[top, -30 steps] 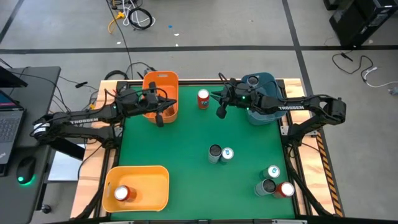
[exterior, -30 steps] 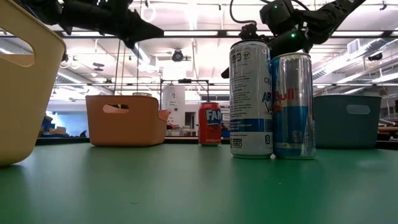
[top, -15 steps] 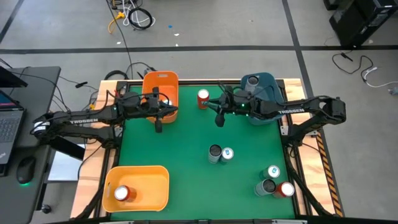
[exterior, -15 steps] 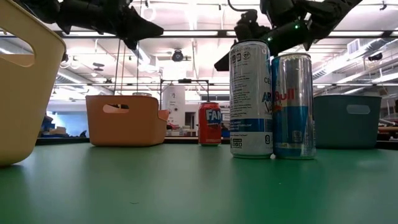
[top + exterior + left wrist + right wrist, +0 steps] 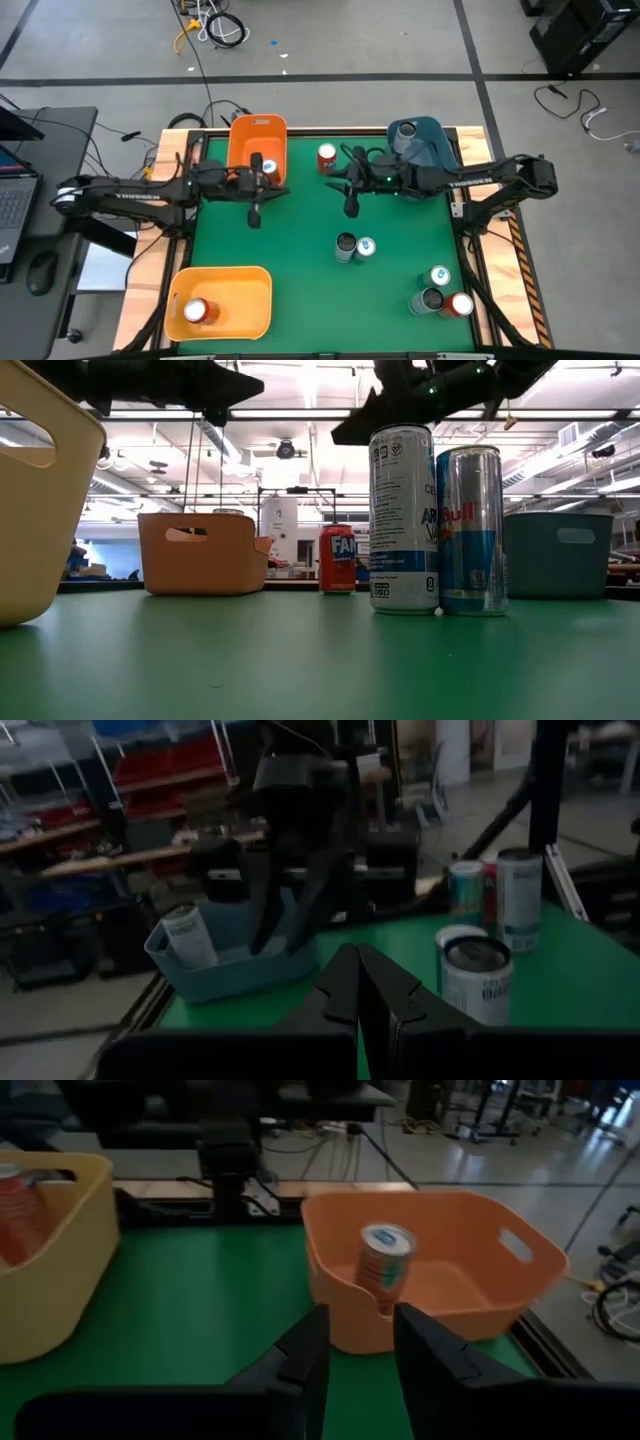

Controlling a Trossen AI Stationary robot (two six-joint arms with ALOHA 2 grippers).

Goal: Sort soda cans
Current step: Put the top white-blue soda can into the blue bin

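High view: both empty grippers hover over open green counter (image 5: 290,250), left gripper (image 5: 254,214) pressed together, right gripper (image 5: 351,205) slightly spread beside the red can (image 5: 327,158) near the far edge.

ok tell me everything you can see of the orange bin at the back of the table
The orange bin is a smooth plastic tub with rounded corners, a slot handle in its end wall and a flared rim. It sits upright at the table's far edge, left of centre. One can leans inside against its near wall, silvery top up. The left gripper hangs shut just in front, not touching it.
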